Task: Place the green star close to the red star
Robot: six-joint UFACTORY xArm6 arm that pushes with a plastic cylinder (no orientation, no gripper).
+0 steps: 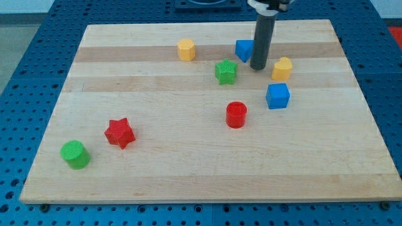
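Observation:
The green star sits on the wooden board above the middle. The red star lies far off at the lower left. My tip rests on the board just to the right of the green star, a small gap apart from it. The rod stands in front of a blue block, partly hiding it.
A yellow hexagon block is at the upper middle. A yellow block and a blue cube are right of my tip. A red cylinder is below the green star. A green cylinder is at the lower left.

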